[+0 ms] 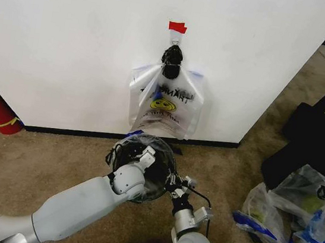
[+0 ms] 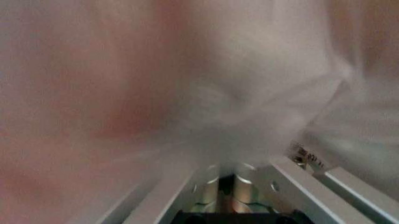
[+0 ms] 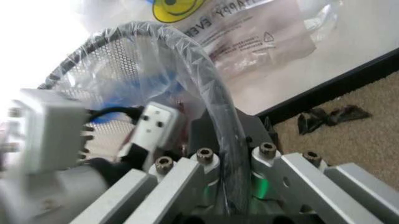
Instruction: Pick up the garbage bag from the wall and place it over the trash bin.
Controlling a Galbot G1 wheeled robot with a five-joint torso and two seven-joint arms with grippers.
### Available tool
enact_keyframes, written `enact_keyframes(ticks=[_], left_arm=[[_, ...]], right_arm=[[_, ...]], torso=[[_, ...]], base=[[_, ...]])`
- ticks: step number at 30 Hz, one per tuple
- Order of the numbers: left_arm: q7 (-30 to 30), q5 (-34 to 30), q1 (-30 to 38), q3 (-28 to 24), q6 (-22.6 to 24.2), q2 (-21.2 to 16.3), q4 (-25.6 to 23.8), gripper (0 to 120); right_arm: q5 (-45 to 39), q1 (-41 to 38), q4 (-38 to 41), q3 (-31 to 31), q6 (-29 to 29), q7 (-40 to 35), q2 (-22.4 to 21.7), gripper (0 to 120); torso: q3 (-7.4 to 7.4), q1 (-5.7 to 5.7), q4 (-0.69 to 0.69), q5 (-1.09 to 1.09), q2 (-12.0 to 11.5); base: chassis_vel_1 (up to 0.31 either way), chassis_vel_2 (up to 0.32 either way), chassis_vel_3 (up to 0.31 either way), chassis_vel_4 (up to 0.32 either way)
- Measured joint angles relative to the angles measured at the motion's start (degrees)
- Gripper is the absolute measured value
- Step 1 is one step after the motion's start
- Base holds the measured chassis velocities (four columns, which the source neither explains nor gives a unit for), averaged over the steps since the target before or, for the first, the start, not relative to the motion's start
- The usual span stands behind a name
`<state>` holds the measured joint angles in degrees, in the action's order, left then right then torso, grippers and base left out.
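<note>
A thin see-through plastic garbage bag (image 1: 166, 103) with a yellow smiley hangs at centre frame on the plain white wall (image 1: 71, 43) — not yet fetched. Below it, the round black-rimmed trash bin (image 1: 144, 166) already wears clear film. Left gripper (image 1: 146, 154) presses into that film; right gripper (image 3: 232, 186) clamps the rim. Left jaw state: shut.

both claws crowd the trash bin (image 1: 144, 167) mouth; carpet (image 1: 37, 165) leftward lies open.
</note>
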<state>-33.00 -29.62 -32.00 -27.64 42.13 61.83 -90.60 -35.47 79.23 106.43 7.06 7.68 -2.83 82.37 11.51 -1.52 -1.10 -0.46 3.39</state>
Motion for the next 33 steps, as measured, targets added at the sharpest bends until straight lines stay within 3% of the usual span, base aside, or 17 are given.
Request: enact_keyframes(ticks=[14, 25, 33], left_arm=[[0.4, 0.0, 0.6, -0.5, 0.0, 0.2, 1.6, 0], [1.7, -7.1, -3.9, 0.3, 0.0, -4.4, -11.6, 0], [2.6, -7.4, -7.0, 1.7, 0.0, -6.6, -13.8, 0]], right_arm=[[2.9, 0.6, -0.2, 0.1, 2.2, 2.3, -0.5, 0], [6.3, -5.7, -12.2, 1.0, 10.3, 9.6, 2.2, 0], [13.5, -8.5, -18.0, 2.9, 19.8, 19.0, 2.1, 0]], torso=[[0.0, 0.0, -0.01, -0.01, 0.0], [0.0, 0.0, 0.0, 0.0, 0.0], [0.0, 0.0, 0.0, 0.0, 0.0]], base=[[0.0, 0.0, 0.0, 0.0], [0.0, 0.0, 0.0, 0.0], [0.0, 0.0, 0.0, 0.0]])
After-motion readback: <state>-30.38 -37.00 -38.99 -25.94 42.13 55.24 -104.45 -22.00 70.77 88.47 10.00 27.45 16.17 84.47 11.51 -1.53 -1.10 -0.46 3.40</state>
